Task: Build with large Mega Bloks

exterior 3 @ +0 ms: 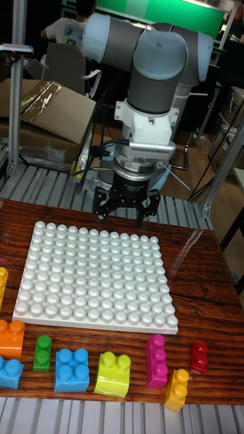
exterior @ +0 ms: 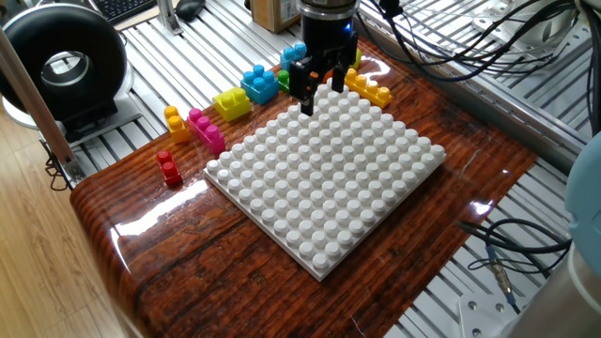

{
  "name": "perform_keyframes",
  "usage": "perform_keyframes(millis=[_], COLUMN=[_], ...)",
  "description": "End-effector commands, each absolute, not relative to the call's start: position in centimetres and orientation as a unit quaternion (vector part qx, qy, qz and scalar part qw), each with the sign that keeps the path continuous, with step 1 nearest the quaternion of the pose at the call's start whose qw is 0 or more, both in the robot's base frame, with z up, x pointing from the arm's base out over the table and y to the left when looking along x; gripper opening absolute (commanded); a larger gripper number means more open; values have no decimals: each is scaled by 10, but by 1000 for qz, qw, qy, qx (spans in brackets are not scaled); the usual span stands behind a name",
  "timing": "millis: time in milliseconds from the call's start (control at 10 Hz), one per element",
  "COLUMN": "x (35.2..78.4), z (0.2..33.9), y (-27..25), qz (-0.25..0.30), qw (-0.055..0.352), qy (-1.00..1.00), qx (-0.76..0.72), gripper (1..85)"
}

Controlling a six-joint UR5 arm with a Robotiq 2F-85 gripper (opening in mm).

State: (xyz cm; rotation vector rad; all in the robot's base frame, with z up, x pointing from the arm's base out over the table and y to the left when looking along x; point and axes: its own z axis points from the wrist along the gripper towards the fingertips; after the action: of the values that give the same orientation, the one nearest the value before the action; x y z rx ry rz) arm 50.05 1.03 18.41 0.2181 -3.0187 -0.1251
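Hovering high over the white studded plate (exterior: 326, 167), the tool (exterior 3: 125, 215) is seen with its 2 fingers spread and nothing between them; it is released and empty. In the tall fixed view its fingertips hang well above the plate, apart from the studs so far as can be judged.

No brick has yet been set on the plate, so the build is judged to be at its very start, with the step in hand being the move toward a first brick.

The Mega Bloks lie on the bench (exterior: 188, 253) off the plate, along the plate's 6 o'clock side in the tall fixed view. Running from 7 o'clock toward 5 o'clock, an orange brick (exterior 3: 11, 338), a green brick (exterior 3: 43, 352), a blue brick (exterior 3: 72, 369), a yellow brick (exterior 3: 113, 373), a pink brick (exterior 3: 156, 361), a small orange brick and a red brick are seen. In the fixed view, further bricks are partly hidden behind the tool, among them a long orange brick (exterior: 367, 87).

The next move is judged to call for the tool being carried off the plate to 1 brick, lowered with its fingers astride the brick's sides, and closed before lifting. The glossy bricks stand near each other, so a neighbour could be nudged.

No brand, label or readable writing is made out in either view.
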Motion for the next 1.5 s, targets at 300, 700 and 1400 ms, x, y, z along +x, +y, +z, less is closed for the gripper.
perform_keyframes(millis=[300, 700, 1400], x=[499, 504, 520], z=[184, 182, 181], y=[13, 20, 16], qz=[-55, -69, -58], qw=[50, 39, 11], qy=[-995, -995, -998], qx=[60, 59, 39], gripper=[737, 720, 567])
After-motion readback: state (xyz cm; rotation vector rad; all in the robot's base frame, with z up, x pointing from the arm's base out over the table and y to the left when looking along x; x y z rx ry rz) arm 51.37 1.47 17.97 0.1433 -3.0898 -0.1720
